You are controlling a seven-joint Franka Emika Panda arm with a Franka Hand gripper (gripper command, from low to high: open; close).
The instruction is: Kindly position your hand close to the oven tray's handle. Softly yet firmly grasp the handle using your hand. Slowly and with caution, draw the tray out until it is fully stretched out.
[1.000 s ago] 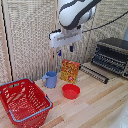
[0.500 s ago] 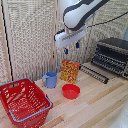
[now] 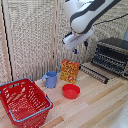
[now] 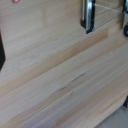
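Observation:
The black oven (image 3: 116,47) with silvery trim stands on the wooden table at the exterior view's right. Its tray (image 3: 108,60), a dark rack of thin silvery wires, shows in the oven's open front. A long dark slatted flap (image 3: 95,73) lies on the table in front of it. My white gripper (image 3: 80,47) hangs in the air above the table, to the exterior view's left of the oven and apart from it. Its blue-tipped fingers (image 3: 75,50) stand apart and hold nothing. The wrist view shows bare wood, a dark bar (image 4: 89,15) and thin wires (image 4: 107,12); a dark gripper finger shows at the left edge there.
An orange box (image 3: 70,70), a blue mug (image 3: 50,79) and a red bowl (image 3: 71,91) stand below and left of the gripper. A red basket (image 3: 24,101) sits at the front left. A slatted screen (image 3: 30,40) backs the table.
The arm and gripper have moved toward the exterior view's right, closer to the oven. The fingers have stayed apart. Nothing on the table has moved.

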